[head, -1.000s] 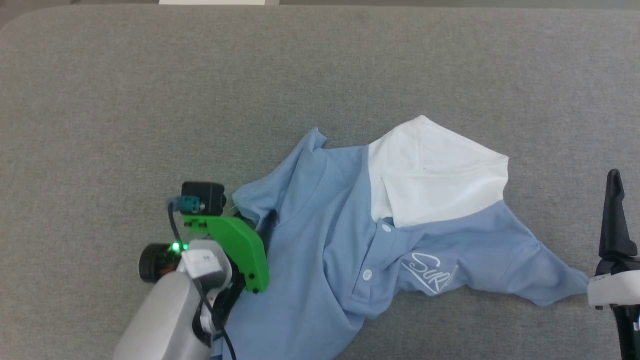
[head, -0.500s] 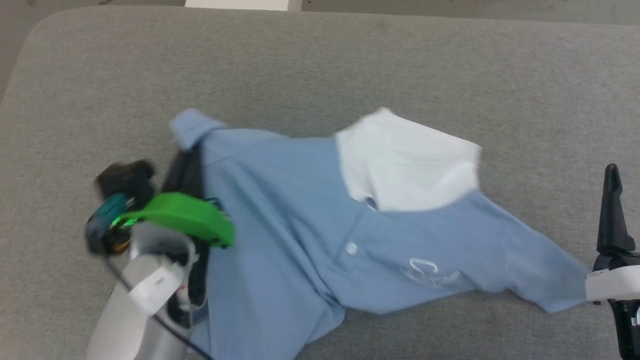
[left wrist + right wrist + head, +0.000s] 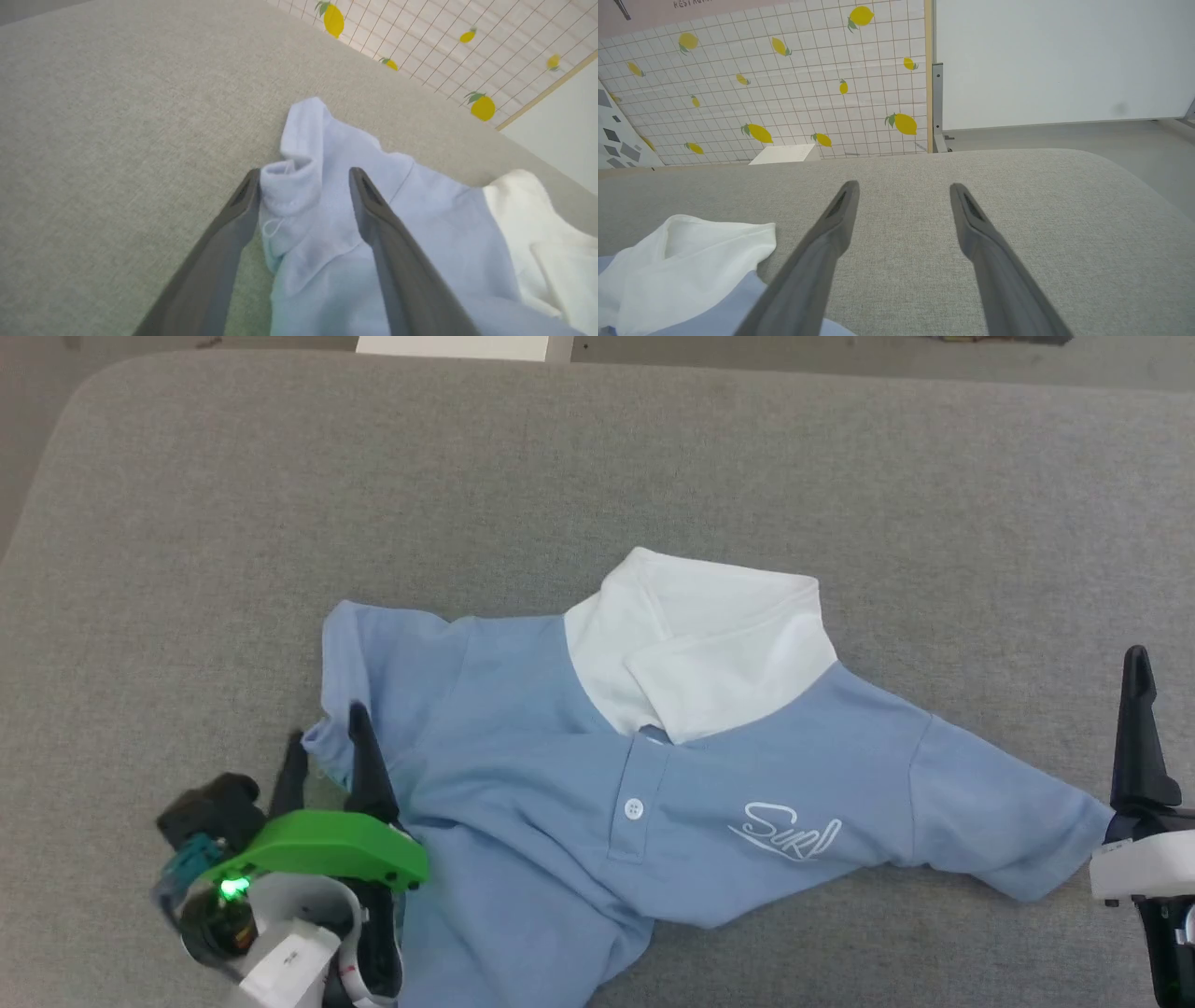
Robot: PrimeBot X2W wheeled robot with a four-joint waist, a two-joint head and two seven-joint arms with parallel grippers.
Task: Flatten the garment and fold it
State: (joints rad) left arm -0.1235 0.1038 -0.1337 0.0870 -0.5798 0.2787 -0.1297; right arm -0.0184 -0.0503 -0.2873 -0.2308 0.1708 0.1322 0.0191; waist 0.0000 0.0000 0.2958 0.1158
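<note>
The garment (image 3: 523, 775) lies front-up on the grey table (image 3: 597, 457), its white collar (image 3: 709, 644) at 12 o'clock and its sleeves toward 9 and 4 o'clock. The left gripper (image 3: 304, 171), jaws apart, straddles the bunched 9 o'clock cuff. The right gripper (image 3: 903, 186), jaws apart, hovers over bare table at 3 o'clock.

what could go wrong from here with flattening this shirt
1. The left tool stands open astride the curled sleeve cuff. Closing here may pinch the roll, so the cuff would stay doubled over.
2. The right tool is open over the bare grey surface, holding nothing. A pull from the left alone may drag the whole garment instead of stretching it flat.
</note>
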